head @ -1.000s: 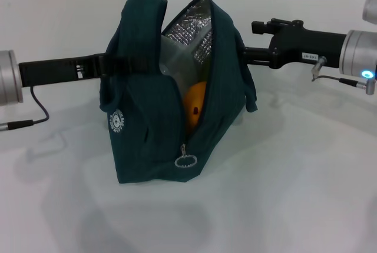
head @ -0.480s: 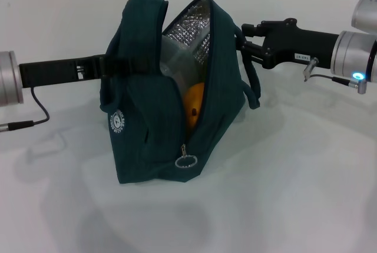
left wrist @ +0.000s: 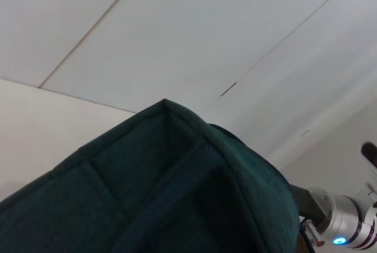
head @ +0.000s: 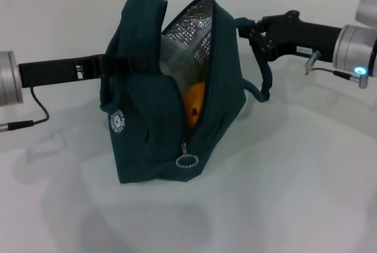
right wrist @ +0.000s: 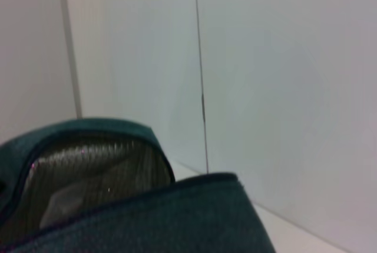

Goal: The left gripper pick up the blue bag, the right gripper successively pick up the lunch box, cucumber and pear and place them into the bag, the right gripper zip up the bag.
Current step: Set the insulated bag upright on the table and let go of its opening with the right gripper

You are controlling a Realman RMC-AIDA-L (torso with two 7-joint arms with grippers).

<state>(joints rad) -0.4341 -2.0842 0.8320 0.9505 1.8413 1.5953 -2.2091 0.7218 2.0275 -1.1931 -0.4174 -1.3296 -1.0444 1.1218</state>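
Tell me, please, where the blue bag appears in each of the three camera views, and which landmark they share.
Head view: the blue bag stands at the centre of the table, zipper open, between the two arms.
Left wrist view: its dark fabric fills the lower part of the picture.
Right wrist view: its open mouth with silver lining fills the lower part of the picture.
Shared landmark: the bag itself, against the pale wall panel seams behind it.

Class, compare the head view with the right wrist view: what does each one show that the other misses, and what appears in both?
Only the head view shows the zipper pull ring, the orange-yellow item inside the opening, the white logo patch, the strap, and both arms: the left gripper at the bag's side and the right gripper at the strap. Only the right wrist view shows a wall seam close up behind the bag. Both show the blue bag and its silver lining, still unzipped.
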